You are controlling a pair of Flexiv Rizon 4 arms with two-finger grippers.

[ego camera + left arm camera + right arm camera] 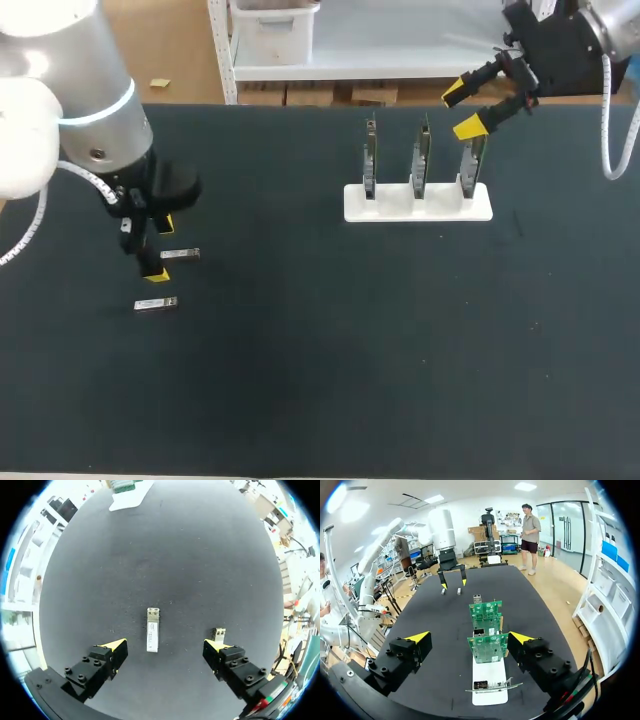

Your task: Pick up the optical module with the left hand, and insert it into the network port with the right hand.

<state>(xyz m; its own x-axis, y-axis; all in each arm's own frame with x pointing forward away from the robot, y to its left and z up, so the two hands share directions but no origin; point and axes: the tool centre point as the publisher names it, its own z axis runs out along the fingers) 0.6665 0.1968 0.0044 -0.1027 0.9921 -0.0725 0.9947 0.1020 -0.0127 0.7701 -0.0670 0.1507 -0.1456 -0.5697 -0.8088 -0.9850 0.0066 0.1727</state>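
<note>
**Nothing lifted yet: pickup, handover and insertion all still to do**

The left gripper (152, 248) hangs low over the worktop (320, 380) with its fingers spread wide. One optical module (152, 636) lies flat between them, untouched. A second module (217, 633) lies just beside one fingertip. Further right, circuit boards (420, 160) stand upright in a white stand (418, 203). The right gripper (470, 108) hovers above them, fingers released and empty.

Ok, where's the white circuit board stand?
In the head view the white stand of green circuit boards sits on the right half of the black table, toward the far edge, with the right gripper above its right end.
</note>
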